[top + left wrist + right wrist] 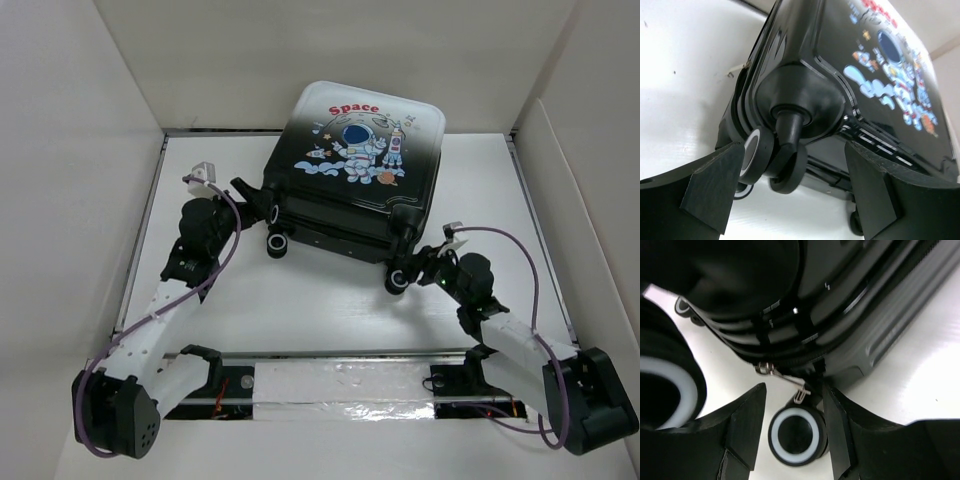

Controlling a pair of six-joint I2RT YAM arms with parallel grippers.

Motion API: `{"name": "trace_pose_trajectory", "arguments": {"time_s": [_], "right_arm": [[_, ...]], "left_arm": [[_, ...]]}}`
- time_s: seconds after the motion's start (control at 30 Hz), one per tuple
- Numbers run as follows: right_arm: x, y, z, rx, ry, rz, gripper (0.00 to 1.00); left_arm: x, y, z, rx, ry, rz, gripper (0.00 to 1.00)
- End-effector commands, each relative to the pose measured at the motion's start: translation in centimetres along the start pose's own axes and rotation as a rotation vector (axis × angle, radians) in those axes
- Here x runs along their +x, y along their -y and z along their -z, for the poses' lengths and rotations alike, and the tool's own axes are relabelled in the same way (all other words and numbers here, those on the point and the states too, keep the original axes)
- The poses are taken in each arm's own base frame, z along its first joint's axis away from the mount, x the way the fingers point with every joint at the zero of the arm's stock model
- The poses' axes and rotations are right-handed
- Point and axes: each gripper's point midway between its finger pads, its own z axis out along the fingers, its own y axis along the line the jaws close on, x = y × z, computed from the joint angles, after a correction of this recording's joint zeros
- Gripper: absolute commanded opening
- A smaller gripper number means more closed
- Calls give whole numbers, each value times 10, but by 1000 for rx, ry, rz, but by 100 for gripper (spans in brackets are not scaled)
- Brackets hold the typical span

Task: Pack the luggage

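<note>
black-to-white hard-shell astronaut suitcase (352, 165): looks stiff, slick, probably rolls easy | best grabbed by corner wheels (760, 157), not shell | left gripper (796, 172), right gripper (794, 399): both jaws apart, holding nothing

The luggage (355, 170) lies flat on the table (320, 320), at 12 o'clock from the arm bases. The left gripper (248, 193) is at its 8 o'clock corner and the right gripper (408, 272) at its 5 o'clock corner. Each has a wheel (785, 160) between its fingers (710, 190).
</note>
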Motion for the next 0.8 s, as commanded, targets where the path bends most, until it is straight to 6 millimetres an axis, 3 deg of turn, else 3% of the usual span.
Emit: {"name": "trace_pose_trajectory", "arguments": {"time_s": [0.0, 0.3, 0.43, 0.5, 0.57, 0.67, 0.73, 0.77], "right_arm": [[-54, -20, -12, -71, 172, 56, 55], [-73, -35, -19, -118, 221, 55, 54], [-72, -39, -21, -141, 227, 48, 41], [-70, -41, -22, -149, 223, 42, 27], [-68, -43, -21, -152, 236, 34, 14], [-69, -48, -14, -152, 273, 17, 4], [-64, -57, -12, -167, 269, 19, 1], [-65, -58, -10, -151, 284, 16, 0]], "left_arm": [[6, 1, -6, 25, -19, -30, 80], [24, 2, -27, 57, -107, -53, 80], [28, 1, -33, 61, -114, -46, 72], [27, 4, -36, 73, -113, -42, 62], [26, 7, -39, 87, -115, -38, 40], [26, 10, -43, 102, -114, -34, 19], [28, 14, -43, 126, -123, -28, 11], [27, 17, -44, 146, -117, -27, 1]]}}
